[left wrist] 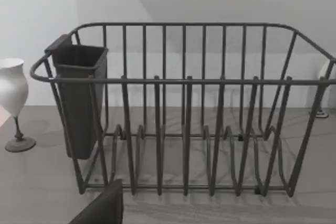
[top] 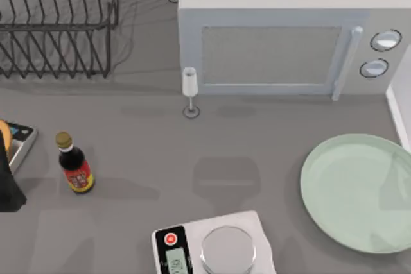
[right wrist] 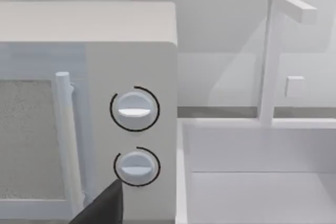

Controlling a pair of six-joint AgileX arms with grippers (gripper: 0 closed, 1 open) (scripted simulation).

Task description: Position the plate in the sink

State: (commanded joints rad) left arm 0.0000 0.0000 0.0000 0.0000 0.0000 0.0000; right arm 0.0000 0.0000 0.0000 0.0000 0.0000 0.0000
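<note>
The plate (top: 359,190) lies flat on the counter (top: 257,145) at the right side of the top view, in front of the microwave (top: 282,30) and to the right of the scale (top: 215,248). Its right edge is cut off by the frame, so its full outline cannot be seen. It is not in the sink (top: 399,117), which appears in the top view as a thin white strip at the right edge, just above the plate and beside the microwave's right end. In the right wrist view the sink (right wrist: 252,182) shows as a pale basin right beside the microwave (right wrist: 89,108), with a white tap (right wrist: 273,56) rising behind it; the basin's near part is cut off.

The scale sits at the bottom edge of the top view, its lower part out of frame. A dark bottle (top: 74,163) stands well to the left, and a small glass (top: 189,91) stands before the microwave's left end. A wire rack (top: 58,24) fills the upper left; the left wrist view faces the rack (left wrist: 184,108), with a dark cup (left wrist: 79,98) hung on its side and a glass (left wrist: 13,103) beside it.

A dark part of the left arm (top: 8,178) shows at the left edge of the top view. Each wrist view catches a dark sliver of its own hand at the lower edge, too little to tell whether either hand is open or closed.
</note>
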